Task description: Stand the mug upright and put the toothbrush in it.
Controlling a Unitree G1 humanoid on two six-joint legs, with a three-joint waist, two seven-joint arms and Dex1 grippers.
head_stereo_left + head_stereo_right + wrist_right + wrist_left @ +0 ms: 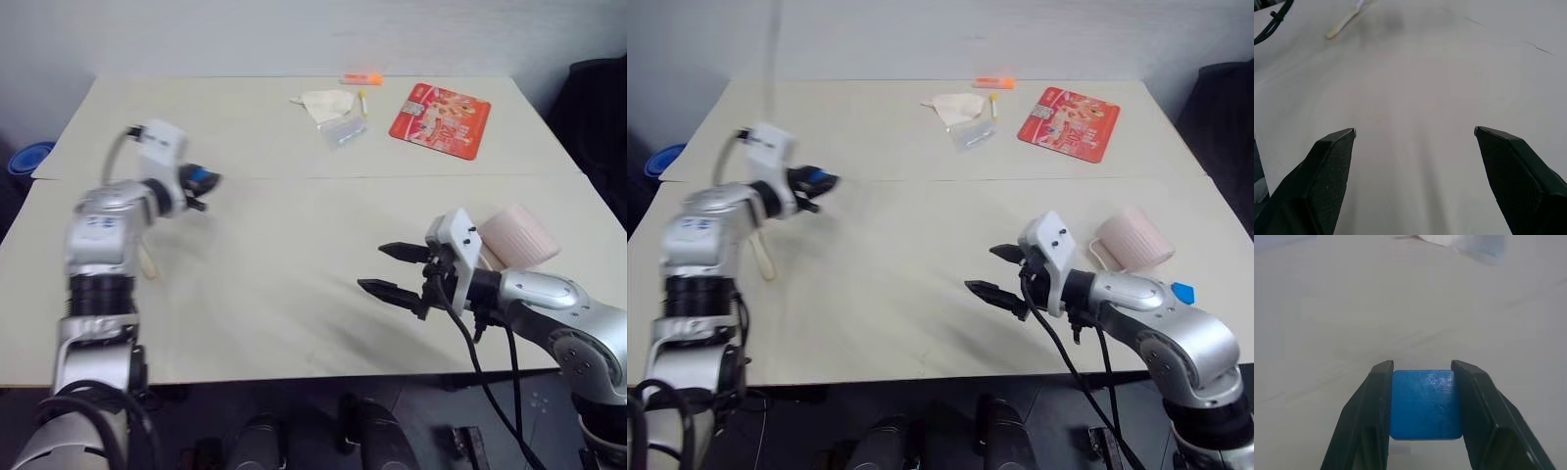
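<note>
A: What's nearest?
B: The right gripper [996, 274], fingers spread, empty, above the table [911, 294]. The mug [1133, 240] lies tipped behind that arm.
A: And left?
B: The left gripper [1422, 396] clamps a blue block [1425, 404]; the toothbrush [763, 257] lies beneath its arm, partly hidden.
A: Farther back?
B: A red packet [1068, 122], crumpled wrappers [965, 113].

The surface [294, 255] was a plain pale cream. The mug [1133, 240] was pale pink with ribbed sides. The toothbrush [763, 257] was cream-white. A square block [1423, 404] between the left gripper's [1422, 369] black fingers [1371, 406] was bright blue. The right gripper's [1414, 133] fingers [1327, 166] were black, on a white and silver arm. At the far edge lay a red card [440, 119] with a pale printed pattern, an orange item [361, 78], a white cloth [326, 102] and a yellow-tipped stick [361, 101].
</note>
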